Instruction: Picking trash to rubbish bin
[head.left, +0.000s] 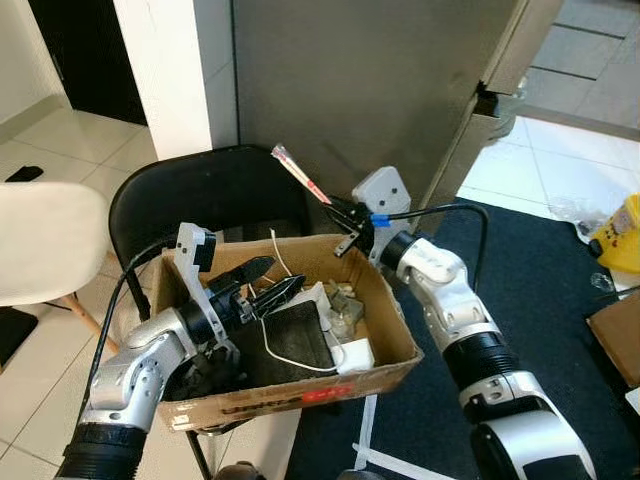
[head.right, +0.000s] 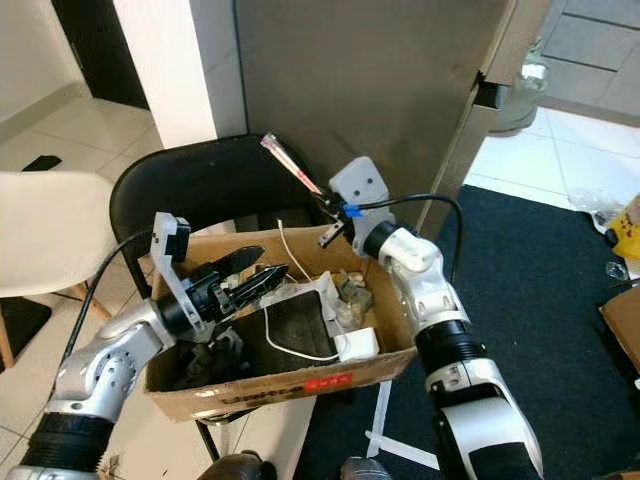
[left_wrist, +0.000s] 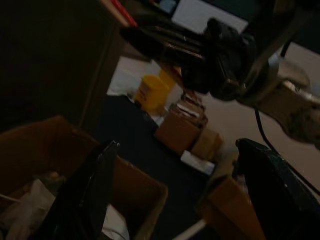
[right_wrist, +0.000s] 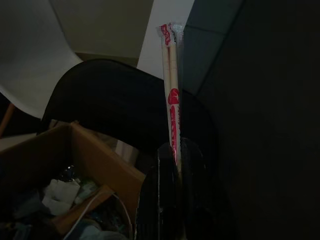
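Note:
An open cardboard box full of trash stands on a black chair. Inside lie a dark flat item, a white cable with a charger and crumpled scraps. My right gripper hovers above the box's far rim, shut on a pair of plastic-wrapped chopsticks with red print that point up and away. My left gripper stands open over the box's left half, with nothing between its fingers.
A white chair stands to the left. A tall grey cabinet rises right behind the box. A dark rug covers the floor to the right, with a yellow container and another cardboard box.

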